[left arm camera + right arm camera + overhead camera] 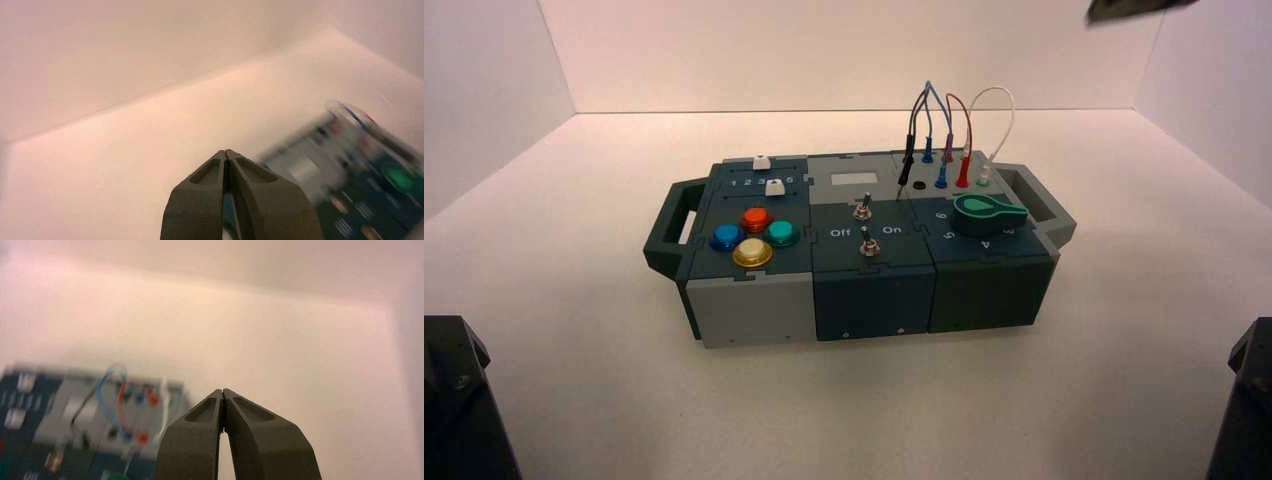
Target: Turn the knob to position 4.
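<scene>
The green knob [987, 214] is seen at the right of the box [864, 245], while both the left gripper [226, 152] and the right gripper [223, 391] are held above the desk [864, 410], jaws together.

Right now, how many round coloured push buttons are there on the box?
4, all on the left part of the box: red at the back, blue at the left, green at the right, yellow at the front.
</scene>
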Tool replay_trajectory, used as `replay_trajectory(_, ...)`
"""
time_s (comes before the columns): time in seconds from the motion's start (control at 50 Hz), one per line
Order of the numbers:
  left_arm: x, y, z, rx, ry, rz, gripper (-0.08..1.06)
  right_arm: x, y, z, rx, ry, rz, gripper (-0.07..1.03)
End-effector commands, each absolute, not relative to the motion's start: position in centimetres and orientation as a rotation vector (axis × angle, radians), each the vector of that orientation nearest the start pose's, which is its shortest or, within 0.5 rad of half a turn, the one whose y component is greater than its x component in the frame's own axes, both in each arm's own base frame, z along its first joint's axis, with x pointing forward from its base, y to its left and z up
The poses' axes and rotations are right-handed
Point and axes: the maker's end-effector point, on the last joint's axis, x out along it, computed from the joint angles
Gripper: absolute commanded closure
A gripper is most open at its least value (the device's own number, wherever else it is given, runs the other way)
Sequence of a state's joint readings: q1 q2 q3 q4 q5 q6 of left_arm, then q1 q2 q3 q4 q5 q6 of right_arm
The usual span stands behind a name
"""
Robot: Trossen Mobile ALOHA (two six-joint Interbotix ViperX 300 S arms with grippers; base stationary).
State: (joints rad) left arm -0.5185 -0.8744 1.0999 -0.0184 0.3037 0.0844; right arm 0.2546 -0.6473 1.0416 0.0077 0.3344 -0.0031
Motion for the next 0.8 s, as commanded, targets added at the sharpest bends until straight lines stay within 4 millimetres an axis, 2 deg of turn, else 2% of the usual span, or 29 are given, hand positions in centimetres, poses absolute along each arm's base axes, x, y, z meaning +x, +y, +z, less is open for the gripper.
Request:
replay_trajectory(0.02,21.2,-14.5,21.0,0.241,0.539,-0.606,1.00,27.2,8.0,16.9,-0.113,0.792,0.273,0.99)
replay_trajectory(0.2,18.8,-16.3,18.2,0.322,0.680,-0.712,1.00,27.0,8.0,15.5,-0.150,0.924,0.277,0.99)
replay_trajectory(0.28,18.2,-17.0,17.7,0.332,0.695,-0.744,1.00,26.8,8.0,14.9,-0.164,0.958,0.280,0.99)
replay_trajectory(0.42,16.7,-18.7,16.5,0.368,0.737,-0.821,1.00,26.3,7.8,12.5,-0.206,1.072,0.291,0.99)
replay_trajectory(0.8,15.2,-20.9,14.4,0.451,0.806,-0.906,1.00,25.2,9.8,8.4,-0.310,1.253,0.376,0.99)
